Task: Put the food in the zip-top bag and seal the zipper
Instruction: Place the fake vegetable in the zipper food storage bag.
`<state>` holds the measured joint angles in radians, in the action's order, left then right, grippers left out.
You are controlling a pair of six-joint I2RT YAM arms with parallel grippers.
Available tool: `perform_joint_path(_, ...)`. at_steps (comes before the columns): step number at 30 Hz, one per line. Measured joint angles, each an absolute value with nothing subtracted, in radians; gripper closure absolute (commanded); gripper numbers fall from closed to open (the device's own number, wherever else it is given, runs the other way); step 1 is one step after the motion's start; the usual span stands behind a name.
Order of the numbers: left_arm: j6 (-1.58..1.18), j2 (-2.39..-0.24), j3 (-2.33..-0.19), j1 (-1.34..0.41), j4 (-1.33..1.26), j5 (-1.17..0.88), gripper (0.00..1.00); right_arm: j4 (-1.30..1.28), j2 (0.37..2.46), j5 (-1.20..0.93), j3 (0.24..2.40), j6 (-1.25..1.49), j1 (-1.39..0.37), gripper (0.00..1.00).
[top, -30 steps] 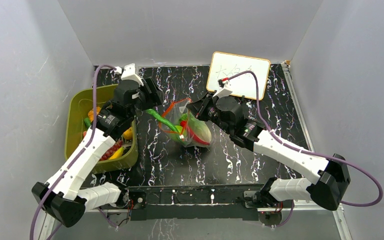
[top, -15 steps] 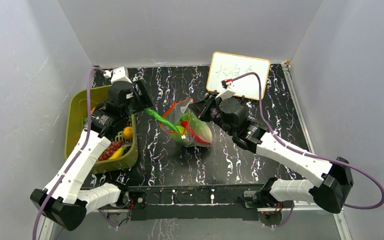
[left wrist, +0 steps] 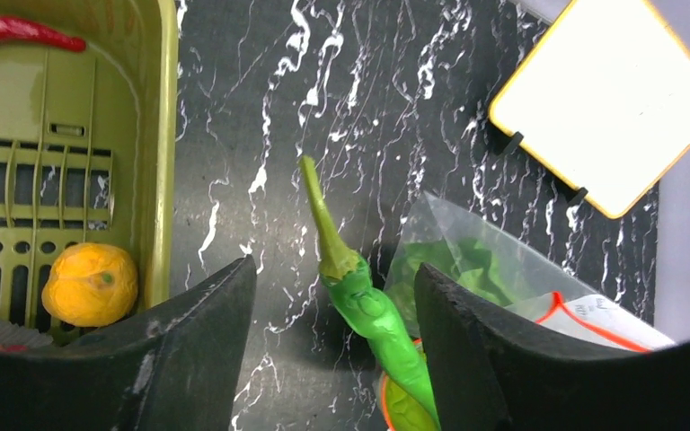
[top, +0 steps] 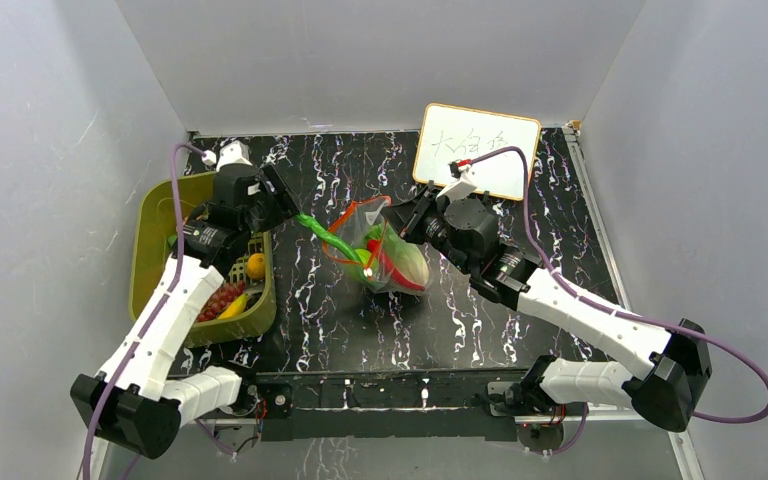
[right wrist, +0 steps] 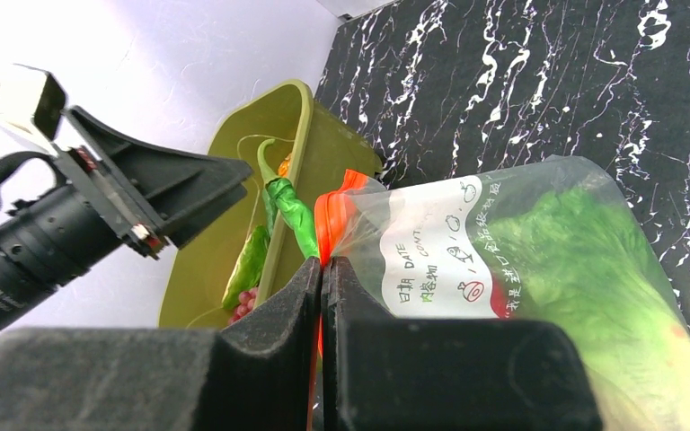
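The crinkly clear plastic bag (top: 392,258) lies mid-frame in the top view on the black marbled surface (top: 360,330). It looks thin, floppy and slippery, so its stiffer red-orange zipper strip (right wrist: 334,205) is the best place to hold, and the right gripper (right wrist: 323,269) is pinched tight on that strip. The left gripper (left wrist: 332,274) is spread wide, holding nothing, over a long green toy pepper (left wrist: 359,301) poking out of the bag's mouth; it looks light and smooth, best grabbed at its fat middle.

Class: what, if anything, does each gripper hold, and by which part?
The right gripper is shut on the zip-top bag, pinching the red-orange zipper at its mouth. The left gripper is open, holding nothing; the green pepper lies untouched between its jaws.
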<state>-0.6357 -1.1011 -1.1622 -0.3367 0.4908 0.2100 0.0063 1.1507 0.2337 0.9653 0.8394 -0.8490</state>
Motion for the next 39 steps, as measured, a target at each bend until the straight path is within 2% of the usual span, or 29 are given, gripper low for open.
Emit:
perform_joint_path(5, -0.667, -1.105, -1.087, -0.327, 0.462, 0.190, 0.43, 0.006, 1.151, 0.233, 0.965, 0.839, -0.849, 1.00)
perform_joint_path(11, -0.709, -1.104, -1.018, -0.315, 0.367, 0.147, 0.54, 0.006, 1.151, 0.230, 0.965, 0.839, -0.849, 1.00)
perform_joint_path(14, -0.738, -1.084, -0.973, -0.311, 0.312, 0.115, 0.68, 0.005, 1.151, 0.226, 0.965, 0.839, -0.849, 1.00)
perform_joint_path(16, -0.752, -1.074, -0.965, -0.311, 0.294, 0.105, 0.84, 0.005, 1.151, 0.217, 0.965, 0.839, -0.849, 1.00)
perform_joint_path(17, -0.759, -1.069, -0.965, -0.311, 0.284, 0.102, 0.96, 0.005, 1.151, 0.214, 0.965, 0.840, -0.849, 1.00)
perform_joint_path(18, -0.762, -1.064, -0.965, -0.311, 0.276, 0.097, 1.00, 0.005, 1.151, 0.211, 0.965, 0.840, -0.849, 1.00)
perform_joint_path(29, -0.685, -1.026, -0.972, -0.311, 0.049, -0.049, 1.00, 0.021, 1.241, 0.208, 0.992, 0.921, -0.849, 1.00)
perform_joint_path(39, -0.536, -0.984, -0.816, -0.316, -0.379, -0.154, 1.00, 0.076, 1.322, 0.306, 1.043, 1.073, -0.849, 1.00)
